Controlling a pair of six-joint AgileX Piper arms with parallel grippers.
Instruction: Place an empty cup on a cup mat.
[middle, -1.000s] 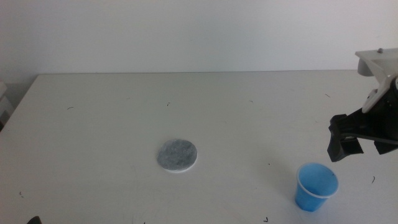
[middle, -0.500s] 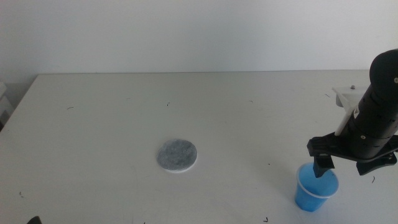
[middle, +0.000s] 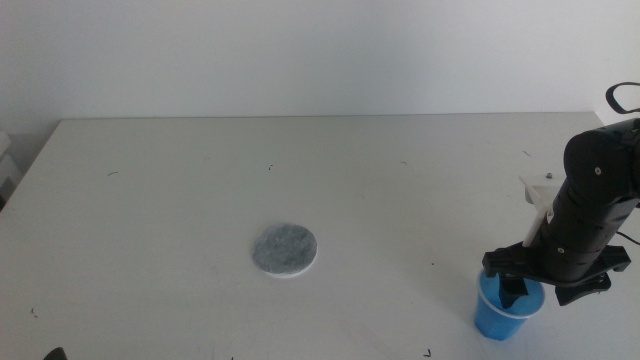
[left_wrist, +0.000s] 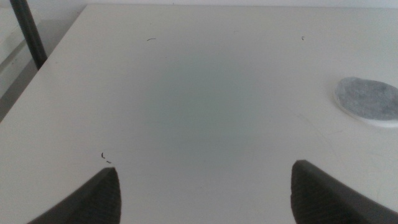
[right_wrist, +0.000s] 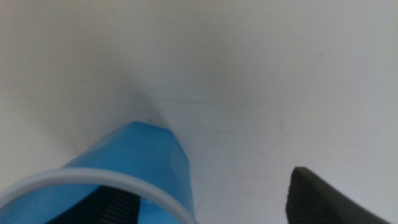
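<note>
One second ago the right gripper (middle: 540, 283) hung above and behind the cup (middle: 505, 315); now it is down over the cup, one dark jaw dipped inside the mouth, the other outside the wall on the far-right side. Jaws spread, straddling the rim, not yet pinching: in the right wrist view the cup (right_wrist: 130, 168) wall and pale rim sit over one jaw with a wide gap to the other. My read: approach is finished, closing on the rim is the next step, lift and carry remain. Cup hasn't moved, upright at the worktop's (middle: 200, 200) near-right corner, long axis vertical, mouth up, wider at the rim and tapering to the base; looks empty as far as I can see. Cup mat (middle: 285, 249) lies flat near the worktop's centre, well apart to the cup's left, nothing on it. Left gripper (left_wrist: 202, 186) waits low over the worktop's left side, jaws spread, holding nothing, mat in its view off to one side.
</note>
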